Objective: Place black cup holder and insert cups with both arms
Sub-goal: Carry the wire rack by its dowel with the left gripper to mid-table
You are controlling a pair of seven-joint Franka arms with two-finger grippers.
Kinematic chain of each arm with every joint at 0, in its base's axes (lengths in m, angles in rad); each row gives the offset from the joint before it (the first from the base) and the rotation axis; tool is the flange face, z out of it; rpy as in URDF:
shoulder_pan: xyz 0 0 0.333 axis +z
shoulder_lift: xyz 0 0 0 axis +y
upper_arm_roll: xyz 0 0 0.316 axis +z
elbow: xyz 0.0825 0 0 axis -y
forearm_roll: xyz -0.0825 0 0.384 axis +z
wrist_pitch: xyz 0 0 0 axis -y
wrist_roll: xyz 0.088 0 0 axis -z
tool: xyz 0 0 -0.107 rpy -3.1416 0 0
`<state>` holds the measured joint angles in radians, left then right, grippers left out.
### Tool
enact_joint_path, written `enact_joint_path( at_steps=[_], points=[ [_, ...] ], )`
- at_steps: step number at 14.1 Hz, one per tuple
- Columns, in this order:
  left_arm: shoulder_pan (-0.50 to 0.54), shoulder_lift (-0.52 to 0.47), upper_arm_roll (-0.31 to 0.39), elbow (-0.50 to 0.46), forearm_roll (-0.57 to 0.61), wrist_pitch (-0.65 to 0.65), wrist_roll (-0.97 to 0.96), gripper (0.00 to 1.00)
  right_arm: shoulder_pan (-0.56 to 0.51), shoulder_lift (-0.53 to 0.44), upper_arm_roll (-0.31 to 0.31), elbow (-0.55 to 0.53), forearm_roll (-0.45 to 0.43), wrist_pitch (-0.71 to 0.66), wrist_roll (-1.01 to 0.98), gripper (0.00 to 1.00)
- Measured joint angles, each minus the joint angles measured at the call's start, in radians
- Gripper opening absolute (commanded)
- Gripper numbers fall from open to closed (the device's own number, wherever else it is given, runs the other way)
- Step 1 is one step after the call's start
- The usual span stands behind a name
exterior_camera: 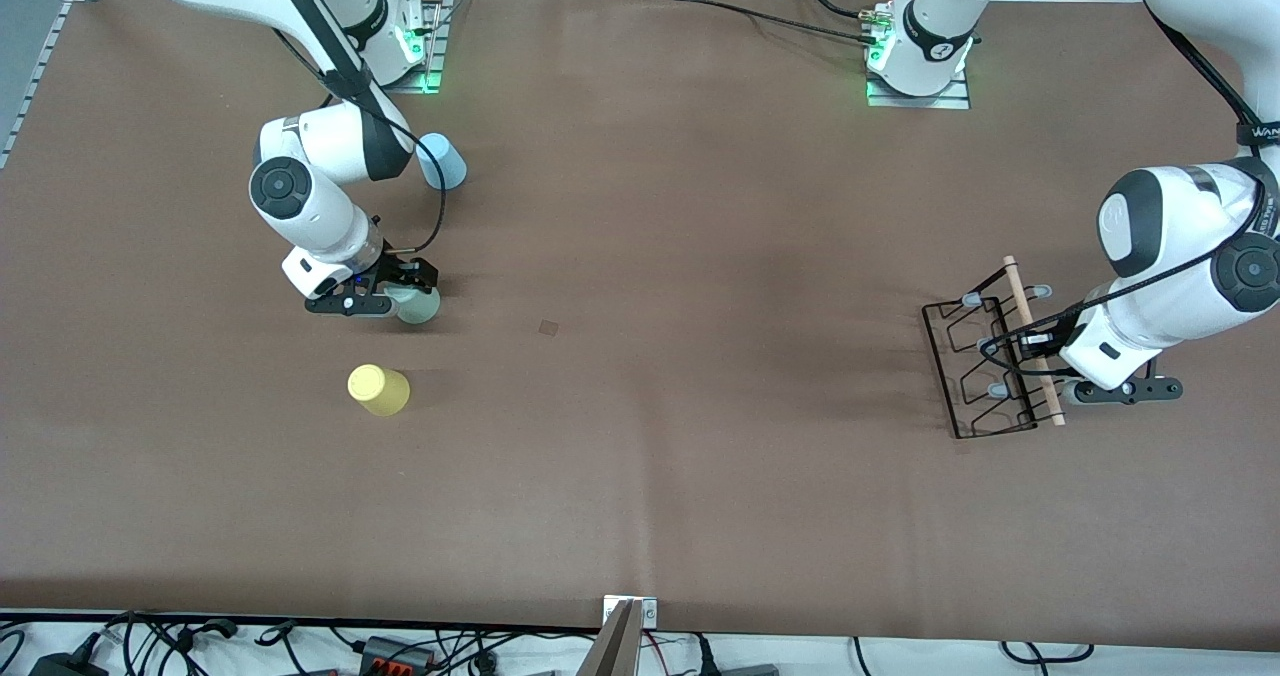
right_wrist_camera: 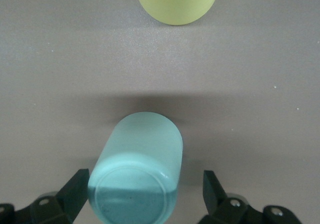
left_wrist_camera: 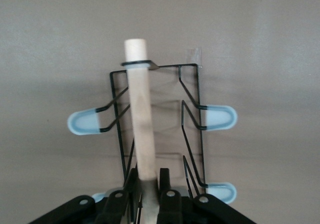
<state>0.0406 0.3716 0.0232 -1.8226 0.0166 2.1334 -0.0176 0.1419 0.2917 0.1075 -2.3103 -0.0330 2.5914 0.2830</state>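
The black cup holder (exterior_camera: 985, 371) lies on the table at the left arm's end, its wooden rod (exterior_camera: 1033, 341) along one side. My left gripper (exterior_camera: 1052, 384) is shut on that rod; the left wrist view shows the fingers (left_wrist_camera: 165, 181) pinching the rod (left_wrist_camera: 140, 119), with the wire frame (left_wrist_camera: 192, 84) and blue-tipped prongs (left_wrist_camera: 82, 122) around it. At the right arm's end, my right gripper (exterior_camera: 405, 296) stands open around the mint green cup (exterior_camera: 420, 306). Both fingers (right_wrist_camera: 212, 189) flank the cup (right_wrist_camera: 142, 154), one close, one apart. The yellow cup (exterior_camera: 378, 390) (right_wrist_camera: 177, 2) sits nearer the front camera.
A light blue cup (exterior_camera: 442, 161) stands beside the right arm's elbow, farther from the front camera than the mint one. A small square mark (exterior_camera: 548, 327) is on the brown mat mid-table. Cables and a metal post (exterior_camera: 622, 636) line the front edge.
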Motion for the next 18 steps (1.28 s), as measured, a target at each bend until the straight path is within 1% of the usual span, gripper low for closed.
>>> enact_joint_path(
  at_steps=[4, 6, 7, 9, 11, 13, 15, 16, 18],
  points=[
    [-0.004, -0.008, -0.005, 0.004, 0.0, -0.023, -0.003, 0.04, 0.0, 0.004, 0.0, -0.002, 0.0, 0.011, 0.0, 1.0],
    [-0.006, -0.013, -0.021, 0.039, 0.0, -0.056, -0.002, 0.04, 0.0, 0.004, -0.001, -0.002, 0.0, 0.013, 0.001, 1.0],
    [-0.007, -0.017, -0.038, 0.071, 0.0, -0.098, -0.002, 0.04, 0.0, 0.004, -0.001, -0.002, 0.0, 0.013, 0.001, 1.0],
    [-0.011, -0.029, -0.094, 0.149, 0.0, -0.195, -0.008, 0.04, 0.0, 0.004, -0.001, -0.002, 0.0, 0.013, 0.001, 1.0],
    [-0.02, -0.041, -0.174, 0.204, 0.0, -0.234, -0.041, 0.04, 0.0, 0.004, -0.001, -0.002, 0.0, 0.016, 0.001, 1.0],
    [-0.032, -0.042, -0.254, 0.219, 0.0, -0.239, -0.108, 0.04, 0.0, 0.003, -0.001, -0.002, 0.0, 0.032, 0.001, 1.0],
    [-0.058, -0.039, -0.32, 0.219, 0.0, -0.239, -0.206, 0.04, 0.003, 0.004, -0.001, -0.002, 0.0, 0.049, 0.001, 1.0],
    [-0.082, -0.036, -0.346, 0.219, 0.0, -0.237, -0.269, 0.04, 0.006, 0.004, -0.001, -0.002, 0.0, 0.057, 0.001, 1.0],
    [-0.161, -0.029, -0.367, 0.216, 0.001, -0.218, -0.411, 0.04, 0.012, 0.004, -0.001, -0.002, 0.0, 0.068, 0.001, 1.0]
  ],
)
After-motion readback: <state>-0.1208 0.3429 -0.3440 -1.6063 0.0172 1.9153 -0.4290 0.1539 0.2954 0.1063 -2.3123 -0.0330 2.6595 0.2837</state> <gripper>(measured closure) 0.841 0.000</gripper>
